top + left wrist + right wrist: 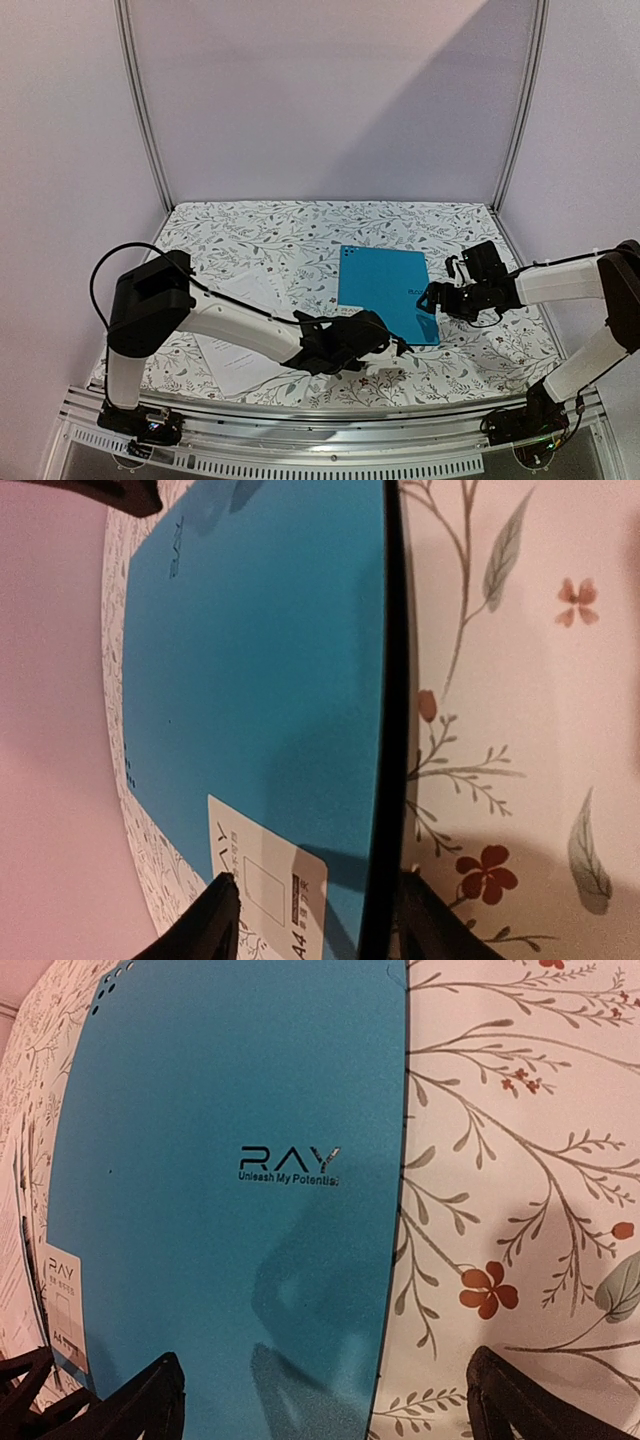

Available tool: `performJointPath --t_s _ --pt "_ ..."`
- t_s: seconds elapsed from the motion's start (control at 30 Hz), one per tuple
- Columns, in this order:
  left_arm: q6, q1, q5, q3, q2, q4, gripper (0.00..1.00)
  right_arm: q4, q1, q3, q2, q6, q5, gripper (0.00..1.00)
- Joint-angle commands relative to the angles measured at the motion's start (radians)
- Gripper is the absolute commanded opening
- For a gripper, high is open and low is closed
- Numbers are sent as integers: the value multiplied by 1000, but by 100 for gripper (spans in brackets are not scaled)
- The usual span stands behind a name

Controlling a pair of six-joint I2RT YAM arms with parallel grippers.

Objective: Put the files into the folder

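We see the folder [385, 285] lying closed and flat on the floral cloth [300, 230], right of centre, teal side up. The files [232, 365] lie on the cloth to its left, partly under our left arm.

Our left gripper [398, 347] is at the folder's near edge, its jaws partly apart. In the wrist view one finger [220, 915] is over the white label [265, 885] and the other [420, 925] over the cloth, with the folder's black edge between them. It holds nothing.

Our right gripper [428, 298] stands wide at the folder's right edge. One finger [140, 1400] is over the teal cover and the other [520, 1400] over the cloth.
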Motion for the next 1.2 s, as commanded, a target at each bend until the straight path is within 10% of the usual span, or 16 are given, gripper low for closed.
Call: performJointPath --t_s 0.0,0.77,1.0,1.17 --pt "14 -12 -47 23 21 42 52 7 3 3 22 3 -15 97" --pt "171 -26 -201 -40 97 416 38 28 -5 -6 54 28 -89 97" --pt "146 -21 -276 -58 85 548 0 13 -24 -4 3 40 -114 97" --pt "37 -4 -274 -98 43 571 0 58 -58 -24 -109 90 -177 98"
